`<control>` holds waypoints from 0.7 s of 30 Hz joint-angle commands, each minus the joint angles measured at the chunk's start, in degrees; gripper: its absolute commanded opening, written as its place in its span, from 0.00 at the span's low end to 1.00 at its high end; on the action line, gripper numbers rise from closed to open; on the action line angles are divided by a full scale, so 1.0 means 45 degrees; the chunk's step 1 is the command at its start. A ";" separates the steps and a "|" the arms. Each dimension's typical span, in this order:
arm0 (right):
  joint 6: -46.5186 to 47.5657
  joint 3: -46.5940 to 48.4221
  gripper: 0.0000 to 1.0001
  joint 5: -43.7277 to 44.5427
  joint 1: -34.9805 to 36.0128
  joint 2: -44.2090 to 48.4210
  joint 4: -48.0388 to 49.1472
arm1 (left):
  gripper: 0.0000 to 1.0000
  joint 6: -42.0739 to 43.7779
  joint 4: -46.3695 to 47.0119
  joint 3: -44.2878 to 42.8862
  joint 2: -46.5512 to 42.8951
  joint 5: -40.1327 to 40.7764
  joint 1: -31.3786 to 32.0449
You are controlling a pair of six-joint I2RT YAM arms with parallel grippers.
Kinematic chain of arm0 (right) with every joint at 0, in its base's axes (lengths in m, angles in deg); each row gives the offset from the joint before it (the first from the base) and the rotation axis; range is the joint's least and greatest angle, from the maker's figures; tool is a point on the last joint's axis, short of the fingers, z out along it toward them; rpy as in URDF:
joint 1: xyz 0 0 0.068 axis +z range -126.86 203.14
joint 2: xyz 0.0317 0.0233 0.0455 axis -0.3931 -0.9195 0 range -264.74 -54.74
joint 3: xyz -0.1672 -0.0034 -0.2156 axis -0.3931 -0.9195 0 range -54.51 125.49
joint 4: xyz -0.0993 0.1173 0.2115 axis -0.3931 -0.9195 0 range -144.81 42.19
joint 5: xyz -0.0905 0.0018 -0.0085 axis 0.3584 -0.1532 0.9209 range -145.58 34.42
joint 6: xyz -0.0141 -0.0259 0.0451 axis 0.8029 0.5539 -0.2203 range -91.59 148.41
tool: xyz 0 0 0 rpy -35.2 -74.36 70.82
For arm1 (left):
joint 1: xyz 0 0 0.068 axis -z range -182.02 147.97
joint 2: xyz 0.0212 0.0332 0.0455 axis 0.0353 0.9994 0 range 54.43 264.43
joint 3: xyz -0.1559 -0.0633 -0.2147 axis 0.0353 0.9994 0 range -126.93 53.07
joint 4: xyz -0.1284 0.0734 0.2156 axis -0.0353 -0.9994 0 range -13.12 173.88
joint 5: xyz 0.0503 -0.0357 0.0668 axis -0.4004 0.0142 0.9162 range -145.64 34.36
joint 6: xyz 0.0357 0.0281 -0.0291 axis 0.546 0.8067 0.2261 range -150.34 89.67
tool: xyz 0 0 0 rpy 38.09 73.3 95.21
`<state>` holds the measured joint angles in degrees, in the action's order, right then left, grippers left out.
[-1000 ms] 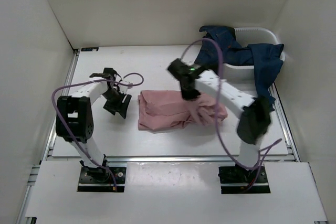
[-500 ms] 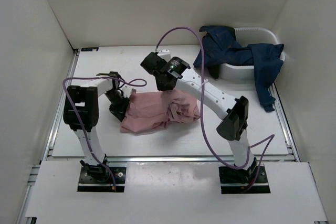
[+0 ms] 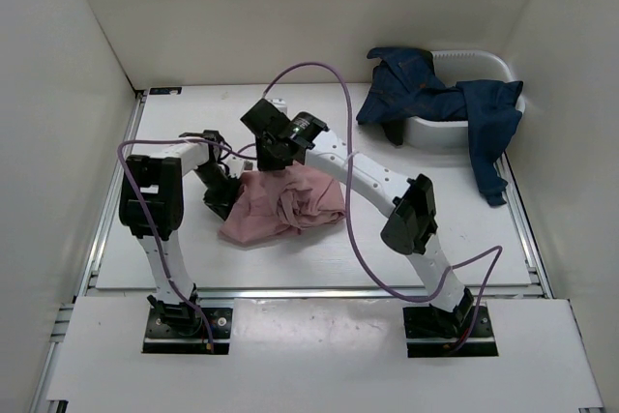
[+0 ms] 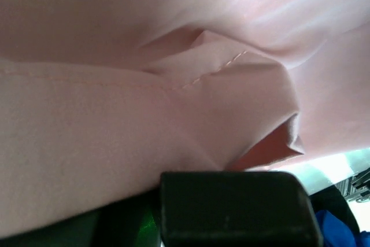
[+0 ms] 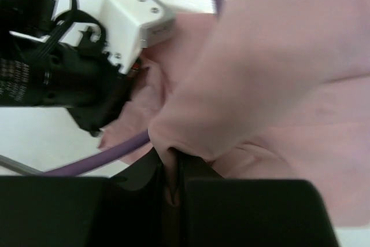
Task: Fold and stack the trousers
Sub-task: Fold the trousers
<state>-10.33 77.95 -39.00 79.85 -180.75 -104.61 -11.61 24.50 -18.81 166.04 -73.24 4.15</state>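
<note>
Both jaws clenched on the pink trousers (image 3: 290, 205), bunched mid-table (image 3: 174, 113).
The right gripper (image 5: 173, 169) pinches only a thin fold, and the left gripper (image 3: 221, 202) is closed on the left edge. A hard pull could slip that thin fold free or drag the loose heap crooked.

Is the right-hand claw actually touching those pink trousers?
Touching. The right wrist view shows a fold of the trousers pinched between the right gripper's fingers.

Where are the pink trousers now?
Top view: the trousers lie bunched left of centre, between the left gripper and the right gripper, both gripping them.
</note>
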 commanded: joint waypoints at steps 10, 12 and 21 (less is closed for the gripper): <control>-0.4633 -0.1860 0.16 -0.1770 0.0094 -0.1174 0.5687 | 0.14 -0.0078 0.0577 -0.2699 0.1389 -0.0774 -0.0708; -0.4322 -0.0538 0.43 -0.2234 0.0210 -0.1953 0.4719 | 0.14 -0.0311 0.0577 -0.2836 0.1389 -0.0775 -0.0999; -0.0128 0.0212 0.99 -0.2708 0.0777 -0.1104 0.7035 | 0.43 -0.0158 0.0286 -0.3497 0.0863 0.0179 -0.2833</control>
<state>-19.66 79.20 -49.87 81.47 -194.04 -80.59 -13.76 25.44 -31.60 172.71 -74.60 -6.08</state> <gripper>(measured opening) 0.990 0.416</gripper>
